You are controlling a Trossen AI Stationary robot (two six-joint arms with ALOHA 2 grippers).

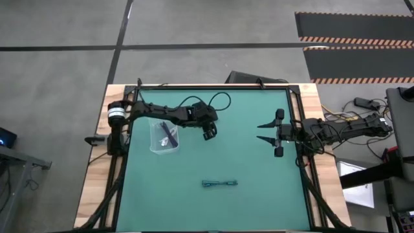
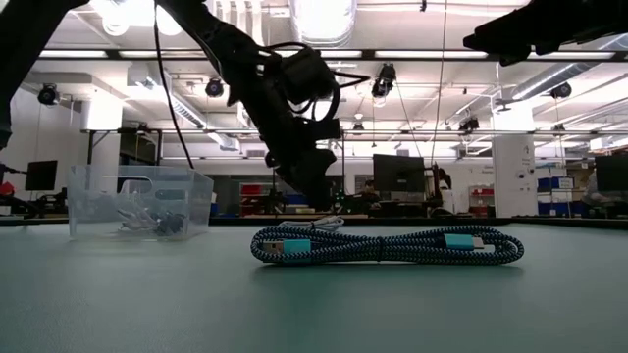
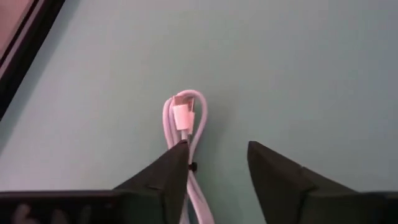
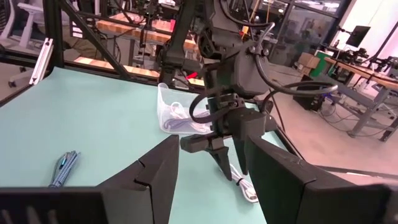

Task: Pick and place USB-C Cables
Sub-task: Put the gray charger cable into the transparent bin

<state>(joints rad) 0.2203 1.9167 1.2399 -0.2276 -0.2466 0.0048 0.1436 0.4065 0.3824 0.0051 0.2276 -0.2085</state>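
Note:
A white coiled cable [image 3: 185, 118] lies flat on the green mat. My left gripper [image 3: 217, 146] is open and points down over it, also seen in the high view [image 1: 208, 134] and from the right wrist [image 4: 233, 172]. One finger stands over the coil's strands, the other off to its side. A dark teal braided cable [image 1: 219, 184] lies flat near the table's front [image 2: 383, 245]. The clear box [image 1: 155, 149] on the left holds other cables [image 1: 169, 133]. My right gripper [image 1: 260, 132] is open, hovering at the table's right. My left gripper comes at the white cable from above, fingers pointing down. One fingertip [image 3: 180, 152] covers the strands [image 3: 194, 140] just below the coil's plug end. I cannot tell whether it touches them. The cable lies flat on the mat.
The clear box [image 2: 142, 201] stands on the mat just left of my left gripper. Dark frame rails [image 1: 297, 116] edge the mat. Open green mat [image 1: 246, 162] stretches between the two arms and toward the near edge. Benches and monitors show in the room beyond.

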